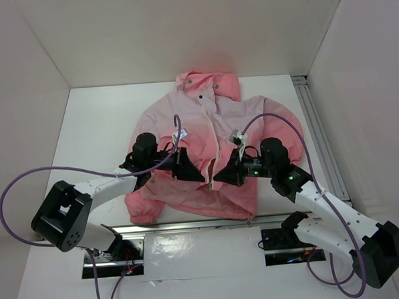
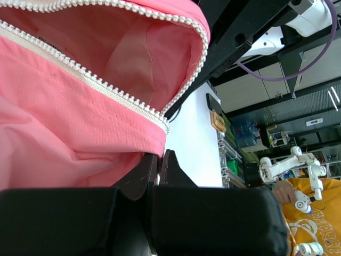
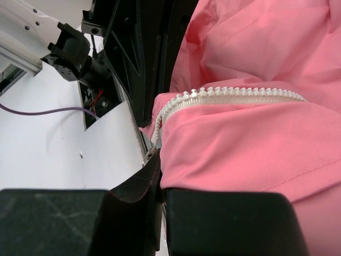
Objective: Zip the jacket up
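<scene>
The pink jacket (image 1: 204,119) lies flat on the white table, hood at the far end, its front open at the lower part. My left gripper (image 1: 197,176) is shut on the hem corner of the jacket's left front, beside the white zipper teeth (image 2: 106,90); its pinch shows in the left wrist view (image 2: 158,160). My right gripper (image 1: 218,178) is shut on the hem of the other front, where coral fabric (image 3: 250,149) drapes over one finger. A small metal zipper slider (image 3: 150,156) sits at its fingertip, below the white teeth (image 3: 240,94). The two grippers are close together.
White walls enclose the table on three sides. An aluminium rail (image 1: 321,133) runs along the right side and another (image 1: 190,225) along the near edge. Purple cables (image 1: 17,182) loop from both arms. The left gripper's black body (image 3: 136,58) fills the space just ahead of the right one.
</scene>
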`<state>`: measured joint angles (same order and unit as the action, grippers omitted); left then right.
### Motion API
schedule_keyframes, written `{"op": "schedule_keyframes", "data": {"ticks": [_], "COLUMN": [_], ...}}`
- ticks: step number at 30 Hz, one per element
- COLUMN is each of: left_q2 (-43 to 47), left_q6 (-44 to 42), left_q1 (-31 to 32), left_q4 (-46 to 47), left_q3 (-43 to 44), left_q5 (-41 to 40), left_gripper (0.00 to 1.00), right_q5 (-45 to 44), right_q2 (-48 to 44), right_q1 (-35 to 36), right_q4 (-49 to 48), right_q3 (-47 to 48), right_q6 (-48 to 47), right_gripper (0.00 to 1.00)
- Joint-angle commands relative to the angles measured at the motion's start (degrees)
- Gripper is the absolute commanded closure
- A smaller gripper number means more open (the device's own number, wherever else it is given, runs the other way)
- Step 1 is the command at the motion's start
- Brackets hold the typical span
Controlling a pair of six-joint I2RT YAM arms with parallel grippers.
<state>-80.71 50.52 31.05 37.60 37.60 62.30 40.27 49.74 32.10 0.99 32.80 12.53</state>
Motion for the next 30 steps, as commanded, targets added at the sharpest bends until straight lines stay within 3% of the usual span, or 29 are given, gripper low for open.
{"op": "schedule_keyframes", "data": {"ticks": [1,30], "left_q2": [1.78,0.2], "left_q6": [0.28,0.81], "left_q1": [0.33,1.38], "left_q4": [4.32,6.08], "left_q3": [-0.08,-0.6], "left_q5": [2.47,4.67], "left_gripper": [1.0,1.0], "right_q5": [1.83,2.44], "right_q2": [-0.34,-0.87], "right_q1": [-0.37,-0.9], "right_q4": [-4.51,-4.95], "right_q3": [2.98,4.03], "right_q6": [-0.32,-0.32], "right_gripper": [1.0,1.0]}}
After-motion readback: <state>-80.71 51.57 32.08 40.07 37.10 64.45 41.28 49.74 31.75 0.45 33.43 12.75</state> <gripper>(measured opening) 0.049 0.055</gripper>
